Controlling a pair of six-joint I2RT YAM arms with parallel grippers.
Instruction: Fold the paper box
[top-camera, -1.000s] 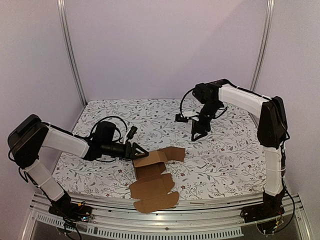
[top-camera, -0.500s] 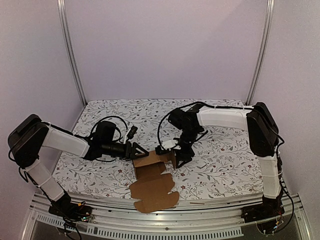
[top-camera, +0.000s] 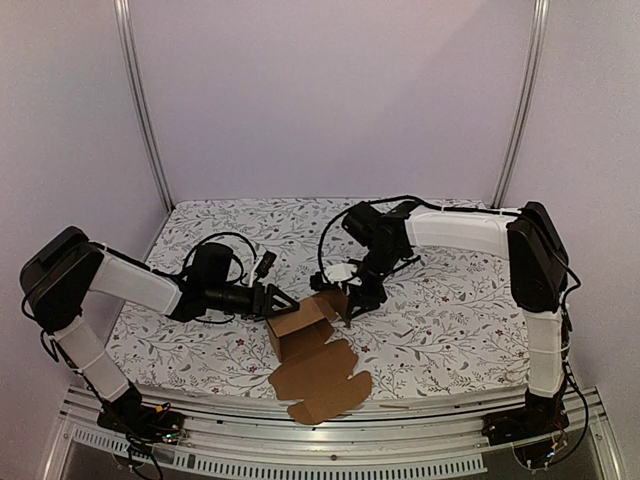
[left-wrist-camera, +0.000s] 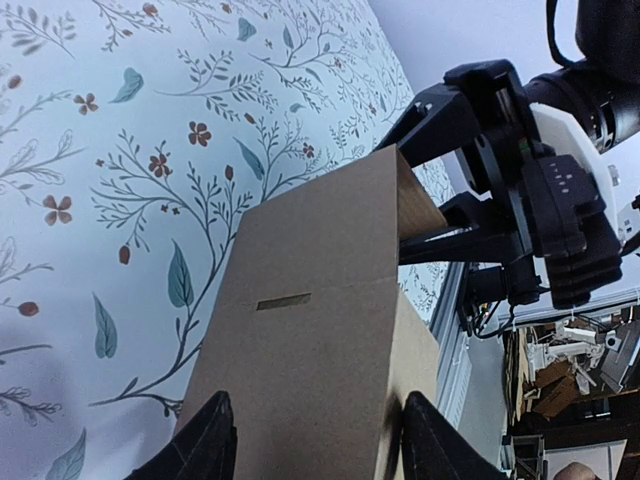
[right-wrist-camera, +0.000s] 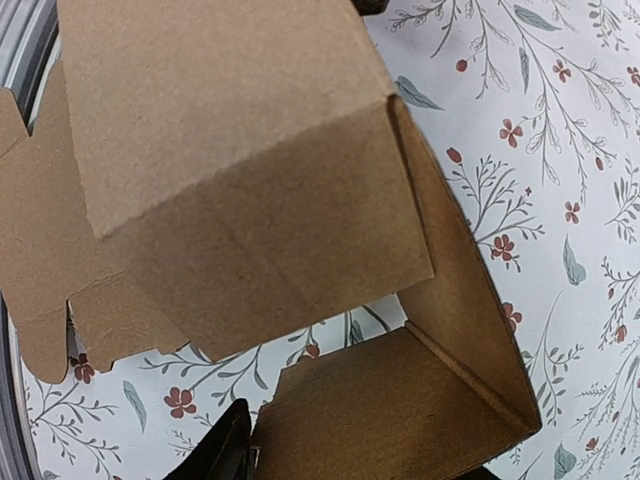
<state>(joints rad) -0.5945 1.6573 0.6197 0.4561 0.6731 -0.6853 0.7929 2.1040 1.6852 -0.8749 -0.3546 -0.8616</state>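
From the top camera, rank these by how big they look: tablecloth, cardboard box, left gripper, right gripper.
1. tablecloth
2. paper box
3. left gripper and right gripper: these look alike, both smaller than the box, so they are not ranked.

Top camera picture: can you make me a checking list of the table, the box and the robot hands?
Surface: flowery cloth, lying flat.
Job's things: paper box, half folded, some walls up, front flaps flat toward the near edge.
Clutter: nothing seen.
Grippers: left gripper clamps the box's left side; right gripper at its far flap, grip unclear.
Cables: black cables loop over both wrists.
Surroundings: pale walls, metal posts.
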